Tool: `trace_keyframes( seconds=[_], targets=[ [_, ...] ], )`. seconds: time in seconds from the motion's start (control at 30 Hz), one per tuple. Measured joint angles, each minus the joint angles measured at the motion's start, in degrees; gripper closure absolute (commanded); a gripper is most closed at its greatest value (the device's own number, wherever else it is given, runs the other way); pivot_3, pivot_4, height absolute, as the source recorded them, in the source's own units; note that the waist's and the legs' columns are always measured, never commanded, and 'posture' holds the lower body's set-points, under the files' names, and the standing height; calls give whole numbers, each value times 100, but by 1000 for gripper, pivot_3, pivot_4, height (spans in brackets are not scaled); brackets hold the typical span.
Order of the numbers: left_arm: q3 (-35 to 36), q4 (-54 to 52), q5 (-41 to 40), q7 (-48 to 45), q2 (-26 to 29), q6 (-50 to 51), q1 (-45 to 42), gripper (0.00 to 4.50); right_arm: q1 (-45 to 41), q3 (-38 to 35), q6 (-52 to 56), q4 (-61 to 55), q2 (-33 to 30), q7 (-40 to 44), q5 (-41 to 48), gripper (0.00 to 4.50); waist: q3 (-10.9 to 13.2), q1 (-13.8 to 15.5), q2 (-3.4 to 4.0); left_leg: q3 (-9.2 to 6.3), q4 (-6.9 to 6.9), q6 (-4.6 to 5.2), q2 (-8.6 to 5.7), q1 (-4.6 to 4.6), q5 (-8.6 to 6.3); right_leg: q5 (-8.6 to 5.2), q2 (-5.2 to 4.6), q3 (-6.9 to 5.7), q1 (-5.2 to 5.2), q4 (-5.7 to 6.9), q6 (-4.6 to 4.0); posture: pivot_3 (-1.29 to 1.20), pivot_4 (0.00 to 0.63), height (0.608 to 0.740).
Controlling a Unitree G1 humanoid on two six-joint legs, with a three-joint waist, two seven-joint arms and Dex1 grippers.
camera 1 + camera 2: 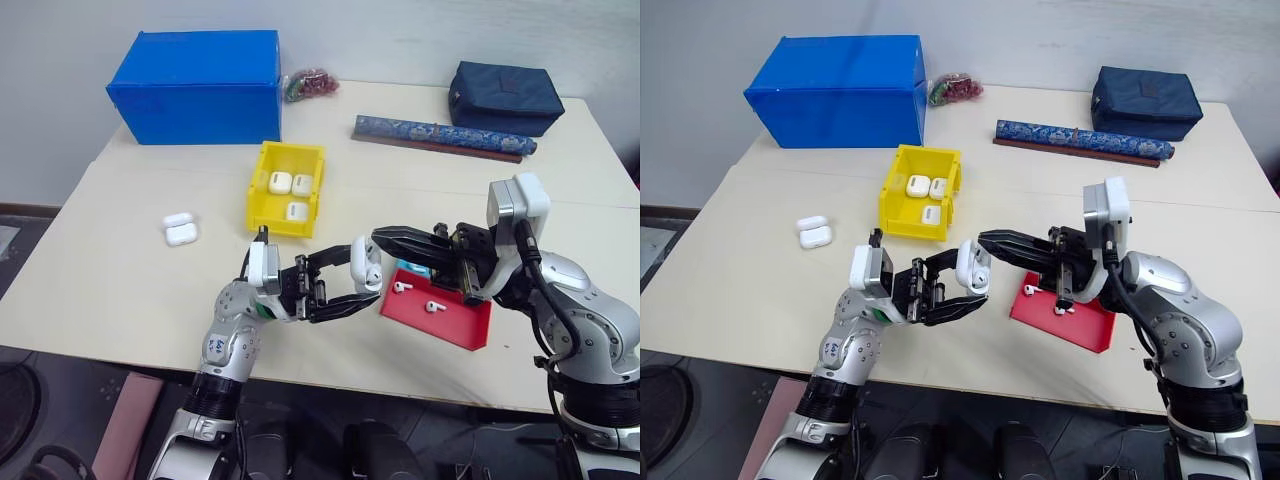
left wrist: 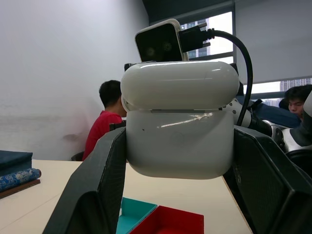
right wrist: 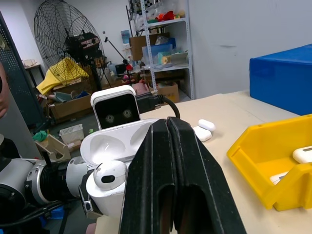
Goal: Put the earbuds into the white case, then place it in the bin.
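Case [image 1: 366, 264] clamped in left gripper [image 1: 352, 282], lid open.
Right gripper [image 1: 385, 238], pinched shut, at its mouth: steady, seat earbud squarely.

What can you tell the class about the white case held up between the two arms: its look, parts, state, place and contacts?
The white case is small, glossy, rounded plastic with a hinged lid. The lid stands open, and an earbud sits in the body. It is held above the table's near edge, beside the red tray, clamped between the left claw fingers. The right claw, shut, has its tips at the case.
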Motion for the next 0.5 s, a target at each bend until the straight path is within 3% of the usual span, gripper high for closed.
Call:
trace_keyframes(
  seconds=[0.2, 0.5],
  targets=[
    [-1, 0, 0, 17, -4, 0, -1, 1731, 13, -33, 1, 1, 281, -229, 91, 4490, 0, -3, 0, 0, 0, 0, 0, 1, 0, 0, 0, 0, 0, 2, 0, 0, 150, 740],
    [-12, -1, 2, 85, -15, 0, -1, 1731, 15, -72, -3, 220, 184, -221, -176, 4490, 0, 1, 0, 0, 0, 0, 0, 0, 0, 0, 0, 0, -1, 0, 0, 0, 150, 740]
  ],
)
